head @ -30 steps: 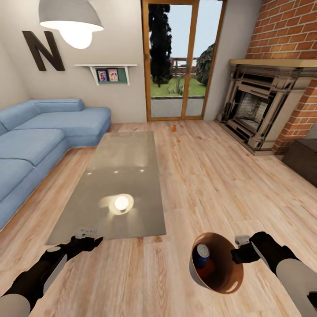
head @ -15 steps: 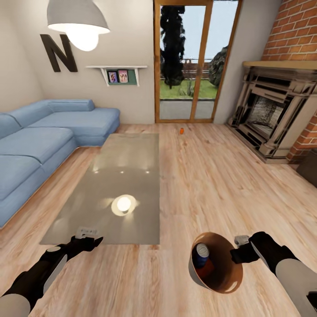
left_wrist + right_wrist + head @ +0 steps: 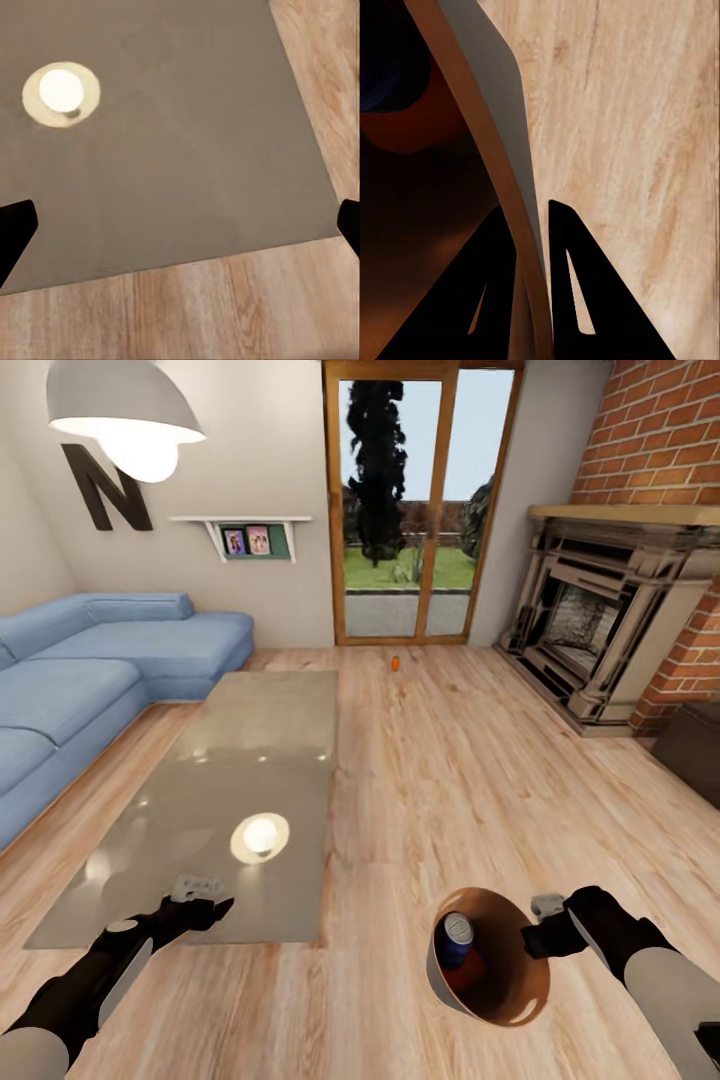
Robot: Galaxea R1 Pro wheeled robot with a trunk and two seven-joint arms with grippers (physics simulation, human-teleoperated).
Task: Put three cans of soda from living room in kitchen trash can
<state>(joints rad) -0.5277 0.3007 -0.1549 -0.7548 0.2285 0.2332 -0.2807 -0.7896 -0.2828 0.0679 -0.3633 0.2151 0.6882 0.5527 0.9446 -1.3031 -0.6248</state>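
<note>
Brown inside and grey outside, the bin (image 3: 495, 985) hangs at 5 o'clock in the head view, tilted so its mouth faces the camera. The right end effector (image 3: 536, 934) holds it by the rim at the bin's 2 o'clock edge; in the right wrist view the 2 black fingers (image 3: 577, 292) sit narrow, 1 on each side of the bin wall (image 3: 499, 150), pinching it. Inside the bin lie 2 cans: a blue can (image 3: 458, 940) with its silver top showing, and an orange can (image 3: 470, 972) touching it at the bin's bottom. A 3rd can, orange (image 3: 396, 662), stands on the wooden floor (image 3: 470, 760) far off at 12 o'clock, near the glass door (image 3: 420, 510) and well apart from the bin.

The left end effector (image 3: 200, 905) hovers at 8 o'clock over the near edge of the grey desk (image 3: 230, 800), holding nothing. In the left wrist view its fingertips (image 3: 15, 232) show at opposite edges, spread wide, with the desk top (image 3: 187, 150) and a lamp reflection (image 3: 61, 91) between them.

A blue sofa (image 3: 90, 680) sits at 9 o'clock, a fireplace (image 3: 600, 620) in a brick wall at 2 o'clock, and a hanging lamp (image 3: 125, 415) at 11 o'clock.
</note>
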